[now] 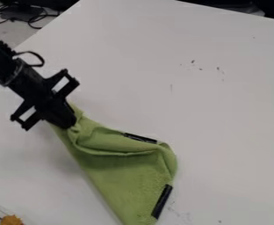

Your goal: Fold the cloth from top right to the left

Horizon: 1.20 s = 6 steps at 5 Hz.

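While 1 black gripper [68,123] hangs over the left part of 1 white table [221,101], its fingers are pinched together on the upper left corner of 1 green cloth [113,176]. From there the cloth spreads down and right, toward the table's near edge, bearing 2 black strips [161,201]. 1 orange lump [11,220] sits left of it.

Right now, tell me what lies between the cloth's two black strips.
Green cloth, crossed by a fold, lies between the upper strip and lower strip in the camera view.
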Motion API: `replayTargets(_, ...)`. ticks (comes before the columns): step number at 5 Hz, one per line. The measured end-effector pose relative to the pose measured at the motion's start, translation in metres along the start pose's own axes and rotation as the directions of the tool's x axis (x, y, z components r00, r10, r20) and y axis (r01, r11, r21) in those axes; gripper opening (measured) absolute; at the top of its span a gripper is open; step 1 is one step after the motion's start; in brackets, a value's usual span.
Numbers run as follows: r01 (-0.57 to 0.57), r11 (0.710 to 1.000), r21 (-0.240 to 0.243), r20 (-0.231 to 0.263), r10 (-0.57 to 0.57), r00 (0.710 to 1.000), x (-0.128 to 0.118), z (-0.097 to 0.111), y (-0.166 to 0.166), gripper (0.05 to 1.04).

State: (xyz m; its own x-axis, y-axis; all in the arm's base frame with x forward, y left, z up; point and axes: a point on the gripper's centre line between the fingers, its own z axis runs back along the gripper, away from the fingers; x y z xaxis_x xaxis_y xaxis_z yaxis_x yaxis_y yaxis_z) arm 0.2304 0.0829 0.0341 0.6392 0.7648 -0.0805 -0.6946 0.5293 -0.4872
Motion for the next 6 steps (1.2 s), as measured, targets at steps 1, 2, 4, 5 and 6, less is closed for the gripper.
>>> replayTargets(1,0.000,1.000,0.000,0.045,0.000,0.999,-0.010,-0.015,0.013,0.082)
replayTargets(2,0.017,1.000,-0.001,0.056,-0.017,0.998,-0.012,-0.019,0.016,0.103)
replayTargets(4,0.041,0.997,0.063,0.064,-0.045,0.997,-0.008,0.000,-0.001,0.556)
replayTargets(5,0.050,0.995,0.087,0.095,-0.058,0.994,-0.010,0.018,-0.011,0.856)
replayTargets(6,0.048,0.989,0.140,0.099,-0.062,0.993,-0.016,0.035,-0.028,1.007)
